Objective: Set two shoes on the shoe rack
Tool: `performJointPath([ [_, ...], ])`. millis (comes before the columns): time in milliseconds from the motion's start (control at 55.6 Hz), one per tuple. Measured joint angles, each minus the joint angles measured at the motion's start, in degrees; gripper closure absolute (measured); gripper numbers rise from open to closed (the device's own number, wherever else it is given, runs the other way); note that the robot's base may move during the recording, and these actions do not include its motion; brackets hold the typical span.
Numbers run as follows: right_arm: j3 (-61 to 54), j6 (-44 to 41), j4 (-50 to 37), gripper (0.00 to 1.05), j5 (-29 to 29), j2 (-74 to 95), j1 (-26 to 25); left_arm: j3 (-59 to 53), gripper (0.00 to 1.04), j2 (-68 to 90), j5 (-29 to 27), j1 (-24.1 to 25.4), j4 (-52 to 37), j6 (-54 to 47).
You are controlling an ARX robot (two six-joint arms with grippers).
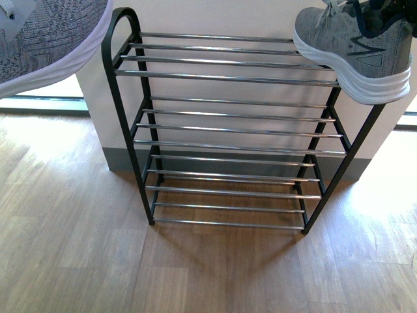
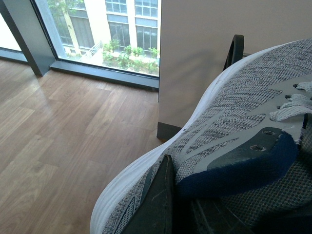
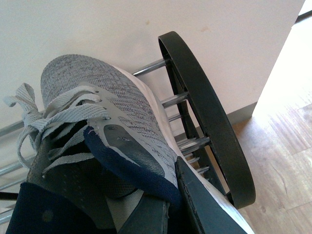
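The left claw point(image 2: 185, 209) is pinching the side wall of the first shoe point(image 2: 229, 112). One dark finger point(image 2: 157, 200) is pressing on the outside. The other finger is reaching inside the shoe and is hard to see. The right claw point(image 3: 170, 209) is pinching the second shoe point(image 3: 112, 107) the same way, with one dark finger point(image 3: 200, 204) outside and one inside. Both arms are hiding out of the front view.

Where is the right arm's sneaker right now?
Front view, upper right: the grey sneaker is over the right end of the top tier of the shoe rack, toe pointing left.
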State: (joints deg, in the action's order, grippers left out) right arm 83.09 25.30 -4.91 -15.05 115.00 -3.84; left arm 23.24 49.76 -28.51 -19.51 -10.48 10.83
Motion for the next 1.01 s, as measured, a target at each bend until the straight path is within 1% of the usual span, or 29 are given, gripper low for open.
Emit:
performJointPath([
  [216,0.0,4.26,-0.13,1.04,0.96,0.09,-0.83,0.02,1.03,0.0,0.0,0.0,0.0,0.0],
  [557,0.83,8.44,0.83,1.04,1.99,0.02,-1.07,0.02,1.03,0.0,0.0,0.0,0.0,0.0],
  [935,3.54,8.57,1.44,1.04,0.72,1.27,-0.79,0.02,1.03,0.0,0.02,0.0,0.0,0.0],
  [971,3.54,8.28,1.03,0.98,0.94,1.29,-0.81,0.0,1.03,0.0,0.0,0.0,0.0,0.0],
  [1007,3.54,8.04,0.39,0.89,1.36,1.27,-0.81,0.0,1.03,0.0,0.0,0.0,0.0,0.0],
])
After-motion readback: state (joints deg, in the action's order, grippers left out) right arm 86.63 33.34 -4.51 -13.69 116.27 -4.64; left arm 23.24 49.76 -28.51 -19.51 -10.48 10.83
